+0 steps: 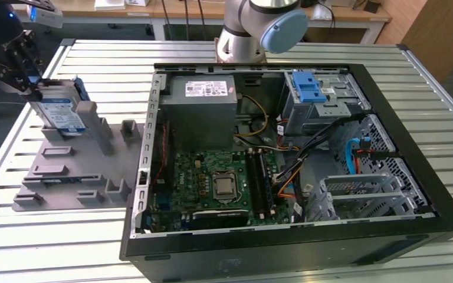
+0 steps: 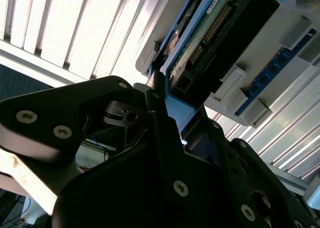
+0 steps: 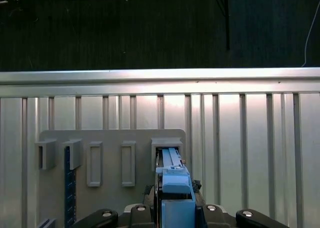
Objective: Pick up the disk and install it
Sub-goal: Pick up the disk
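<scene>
An open computer case [image 1: 289, 250] lies on its side on the slatted metal bench [image 1: 53, 247], and everything of the task sits just beside it, toward the exterior view's left. There a grey holder plate [image 1: 69, 171] with raised slots lies flat on the bench, touching or nearly touching the case's side wall. The disk [image 1: 59, 112] stands on edge in the slot at the plate's far end, away from the case, with its blue-and-white label facing the camera and its blue frame showing along the edges. The gripper [image 1: 30, 82] is at the disk's upper edge, on the side turned away from the case, and it is closed on the disk. In the first wrist view the disk [image 3: 172, 188] runs straight out between the two black fingers, its far end lying at the slot of the holder plate [image 3: 110, 138]. In the second wrist view one finger lies against the blue frame of the disk [image 2: 175, 108], whose green circuit-board side shows above. Whether the disk still rests in its slot or is lifted slightly cannot be told. Inside the case, a metal drive cage [image 1: 332, 103] with a blue latch [image 1: 309, 88] sits in the far corner, and a grey metal box [image 1: 203, 112] lies beside it. The arm's base [image 1: 250, 29] stands on the bench behind the case.
</scene>
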Motion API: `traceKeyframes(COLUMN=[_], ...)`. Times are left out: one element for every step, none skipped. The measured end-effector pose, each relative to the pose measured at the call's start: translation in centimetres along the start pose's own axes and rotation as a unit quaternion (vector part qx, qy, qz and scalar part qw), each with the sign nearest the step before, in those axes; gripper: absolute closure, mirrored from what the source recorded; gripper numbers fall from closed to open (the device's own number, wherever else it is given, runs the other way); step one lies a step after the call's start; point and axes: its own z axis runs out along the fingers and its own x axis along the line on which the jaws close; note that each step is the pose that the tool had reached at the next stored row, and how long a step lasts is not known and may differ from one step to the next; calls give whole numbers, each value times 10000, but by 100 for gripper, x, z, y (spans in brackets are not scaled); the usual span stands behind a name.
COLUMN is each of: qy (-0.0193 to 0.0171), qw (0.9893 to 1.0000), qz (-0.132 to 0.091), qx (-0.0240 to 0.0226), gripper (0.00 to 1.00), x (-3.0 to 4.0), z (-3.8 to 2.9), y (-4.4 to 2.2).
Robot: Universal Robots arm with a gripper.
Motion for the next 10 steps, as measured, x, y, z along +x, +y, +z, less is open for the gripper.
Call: traceKeyframes(qy=[0, 0, 0, 0, 0, 0, 0, 0, 0, 0], qw=[10000, 10000, 10000, 10000, 10000, 10000, 10000, 10000, 10000, 10000], qz=[0, 0, 0, 0, 0, 0, 0, 0, 0, 0], qx=[0, 0, 0, -1, 0, 0, 0, -1, -1, -1], gripper=[64, 64, 64, 64, 64, 64, 64, 64, 64, 64], x=[0, 0, 0, 0, 0, 0, -1, -1, -1, -1], z=[-7, -15, -24, -33, -42, -51, -61, -72, -82, -91], y=[0, 0, 0, 0, 1, 1, 1, 1, 1, 1])
